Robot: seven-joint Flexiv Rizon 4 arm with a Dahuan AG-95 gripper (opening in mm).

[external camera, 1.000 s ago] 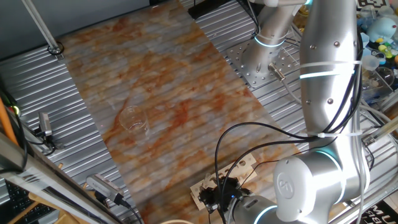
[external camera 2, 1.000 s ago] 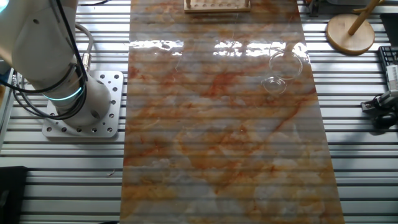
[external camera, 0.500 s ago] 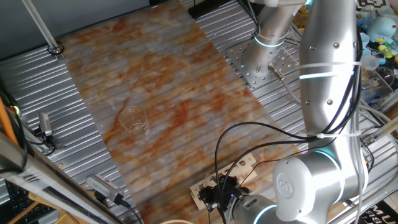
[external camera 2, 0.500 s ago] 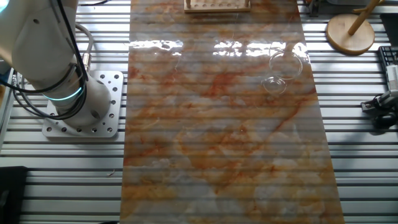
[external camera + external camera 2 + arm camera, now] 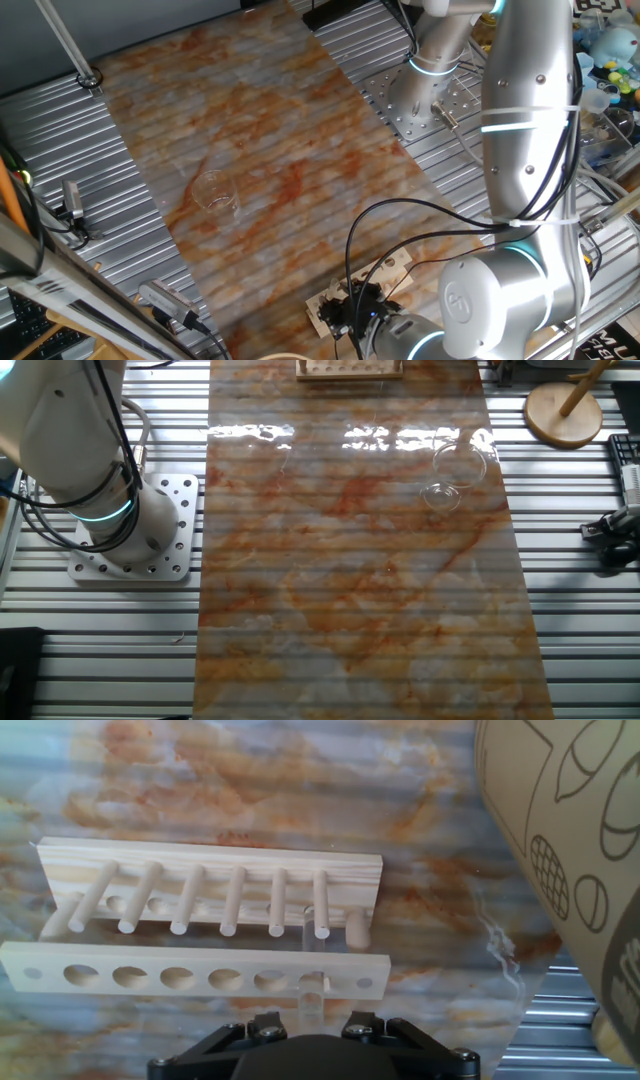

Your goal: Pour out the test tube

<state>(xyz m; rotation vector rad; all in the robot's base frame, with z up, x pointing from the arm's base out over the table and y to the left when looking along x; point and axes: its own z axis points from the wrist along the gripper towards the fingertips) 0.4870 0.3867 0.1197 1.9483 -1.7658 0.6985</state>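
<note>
Below the hand camera: test tube (image 5: 312,958), upright in the wooden rack (image 5: 200,978), rightmost large hole. Beaker (image 5: 214,190) at rack's ten o'clock, well apart. Gripper (image 5: 310,1050): fingers' state cannot be told.

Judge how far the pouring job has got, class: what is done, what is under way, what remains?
Done: nothing poured; the test tube stands in the wooden rack. Under way: the hand view looks down on the rack, the tube just ahead of the gripper; its fingers are out of sight, so no grasp shows. Left: grasp, lift, carry to the beaker and tip.
</note>
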